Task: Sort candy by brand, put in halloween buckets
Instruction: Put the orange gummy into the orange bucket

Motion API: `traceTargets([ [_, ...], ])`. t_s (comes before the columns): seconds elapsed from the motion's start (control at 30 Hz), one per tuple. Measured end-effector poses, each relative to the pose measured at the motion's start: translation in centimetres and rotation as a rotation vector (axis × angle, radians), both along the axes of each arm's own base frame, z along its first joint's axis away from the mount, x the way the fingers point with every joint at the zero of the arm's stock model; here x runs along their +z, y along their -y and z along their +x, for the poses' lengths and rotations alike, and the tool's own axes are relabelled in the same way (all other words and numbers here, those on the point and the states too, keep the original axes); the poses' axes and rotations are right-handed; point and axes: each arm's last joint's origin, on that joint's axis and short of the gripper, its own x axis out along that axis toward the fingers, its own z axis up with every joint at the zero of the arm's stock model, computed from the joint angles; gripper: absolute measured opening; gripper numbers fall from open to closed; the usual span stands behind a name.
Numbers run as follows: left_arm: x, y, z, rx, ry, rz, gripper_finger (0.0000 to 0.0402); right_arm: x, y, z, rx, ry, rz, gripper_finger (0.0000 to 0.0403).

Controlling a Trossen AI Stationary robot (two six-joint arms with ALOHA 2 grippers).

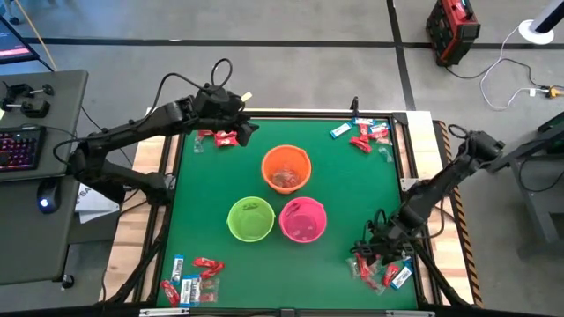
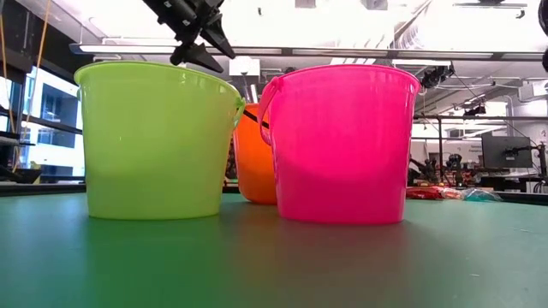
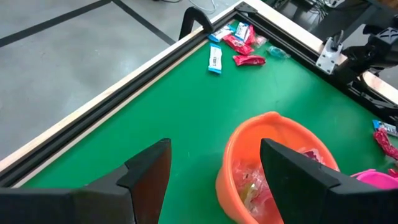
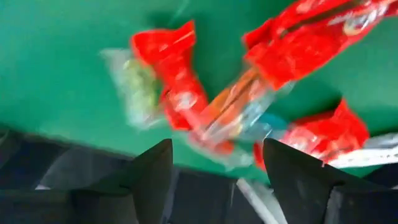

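Three halloween buckets stand upright on the green table: orange (image 1: pixel 286 169), lime green (image 1: pixel 250 218) and pink (image 1: pixel 303 219). Wrapped candy lies in heaps at the far right (image 1: pixel 366 134), near left (image 1: pixel 192 280), near right (image 1: pixel 383 271) and far left (image 1: pixel 220 137). The orange bucket (image 3: pixel 273 168) holds some candy. My left gripper (image 1: pixel 245 130) hangs open and empty in the air, left of and beyond the orange bucket. My right gripper (image 4: pixel 217 149) stands open, pointing down just over the red and clear wrappers (image 4: pixel 249 93) of the near-right heap.
A black rail (image 1: pixel 405 176) and wooden border frame the table. The near-right heap lies close against the corner rail. Bare green mat (image 2: pixel 274 265) lies in front of the buckets. A keyboard and a mouse (image 1: pixel 44 201) sit on a desk left of the table.
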Motion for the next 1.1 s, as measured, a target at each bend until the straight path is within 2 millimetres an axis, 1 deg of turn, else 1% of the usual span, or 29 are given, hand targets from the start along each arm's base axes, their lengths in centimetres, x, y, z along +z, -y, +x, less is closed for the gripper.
traceTargets([
  [0.27,0.0,0.0,0.0,0.0,0.001,0.002,0.0237,-2.0,-0.7,0.7,-0.004,-0.064,-0.027,0.0198],
  [0.37,0.0,0.0,0.0,-0.001,0.001,0.001,0.0237,-2.3,-0.7,0.7,0.016,-0.065,-0.039,0.0172],
  [0.47,0.0,0.0,0.0,0.0,0.002,0.002,0.0236,-1.7,-0.9,0.8,0.043,-0.041,-0.029,0.0124],
  [0.6,0.0,0.0,0.0,0.0,0.002,0.002,0.0236,0.3,-1.0,0.9,0.093,-0.009,-0.029,0.0029],
  [0.63,0.0,0.0,0.0,0.0,0.001,0.002,0.0236,1.0,-1.0,0.9,0.118,-0.001,-0.027,0.0015],
  [0.67,0.0,0.0,0.0,0.0,0.002,0.002,0.0236,1.8,-1.0,0.9,0.141,0.014,-0.021,0.001],
  [0.77,0.0,0.0,0.0,0.001,0.002,0.003,0.0236,4.6,-0.6,0.8,0.191,0.054,-0.023,0.0017],
  [0.9,0.0,-0.2,-0.1,0.007,0.002,0.002,0.0236,7.3,0.4,0.4,0.204,0.059,-0.11,0.0003],
  [0.93,0.0,-0.2,-0.1,0.007,0.002,0.002,0.0236,7.6,0.6,0.4,0.198,0.057,-0.127,0.0005],
  [1.0,0.0,-0.1,-0.1,0.005,0.0,0.0,0.0236,7.5,0.6,0.3,0.195,0.049,-0.15,0.0019],
  [1.1,0.0,-0.1,-0.1,-0.007,0.002,-0.009,0.0236,6.2,0.2,0.5,0.172,0.043,-0.144,0.005],
])
